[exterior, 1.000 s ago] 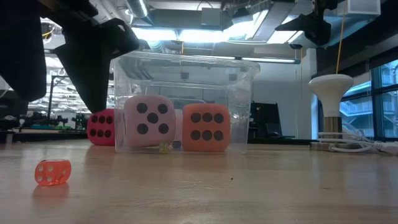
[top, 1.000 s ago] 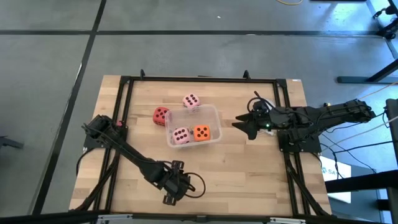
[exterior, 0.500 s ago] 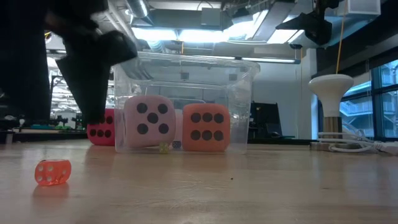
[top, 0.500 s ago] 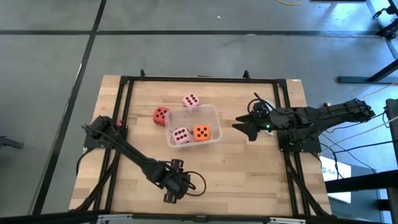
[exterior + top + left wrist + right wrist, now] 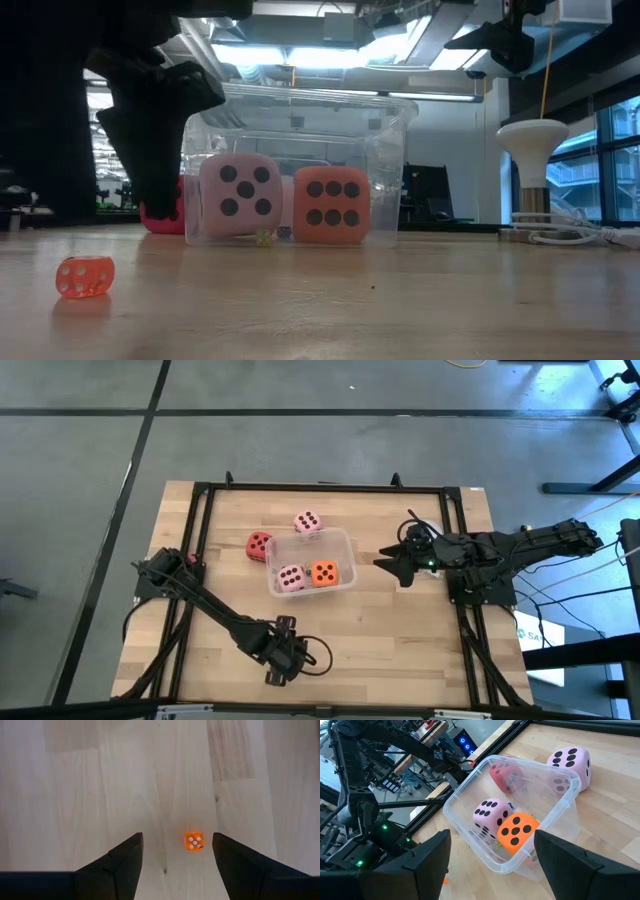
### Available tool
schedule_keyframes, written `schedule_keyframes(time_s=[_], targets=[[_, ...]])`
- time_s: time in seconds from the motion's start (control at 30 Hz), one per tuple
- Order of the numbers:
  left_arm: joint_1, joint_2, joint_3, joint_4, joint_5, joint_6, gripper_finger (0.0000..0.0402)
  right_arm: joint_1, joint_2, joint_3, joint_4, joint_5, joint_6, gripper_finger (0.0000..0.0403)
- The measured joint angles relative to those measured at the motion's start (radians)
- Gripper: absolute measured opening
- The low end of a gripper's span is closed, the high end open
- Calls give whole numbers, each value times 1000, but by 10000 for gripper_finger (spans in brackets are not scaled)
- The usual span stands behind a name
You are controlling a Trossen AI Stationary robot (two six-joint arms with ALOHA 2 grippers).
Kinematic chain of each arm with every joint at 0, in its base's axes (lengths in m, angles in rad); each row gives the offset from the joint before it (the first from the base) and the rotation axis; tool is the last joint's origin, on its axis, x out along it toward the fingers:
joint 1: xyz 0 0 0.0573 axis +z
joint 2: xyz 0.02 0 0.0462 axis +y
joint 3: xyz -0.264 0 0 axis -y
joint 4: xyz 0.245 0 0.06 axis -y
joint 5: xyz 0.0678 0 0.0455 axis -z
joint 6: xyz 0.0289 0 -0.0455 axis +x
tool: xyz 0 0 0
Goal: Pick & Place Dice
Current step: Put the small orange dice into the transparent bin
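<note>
Left wrist view shows the left hand (image 5: 176, 851) spread wide, empty; centre it over the tiny orange die (image 5: 194, 841) (offset rightward) before dropping to the desk (image 5: 100, 795)

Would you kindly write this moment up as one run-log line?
left hand: open above tiny orange die | right hand: open beside tub | tub: pink die, orange die

I see orange die (image 5: 323, 572) and pink die (image 5: 291, 577) inside tub (image 5: 342, 541); red die (image 5: 259, 545) and second pink die (image 5: 307, 522) just outside, on table.
</note>
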Motion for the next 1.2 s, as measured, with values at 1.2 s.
schedule_keyframes(time_s=[1.2], targets=[[-20, 86, 3, 23, 57, 5, 111, 0, 0, 0, -17, -4, -1, 285]])
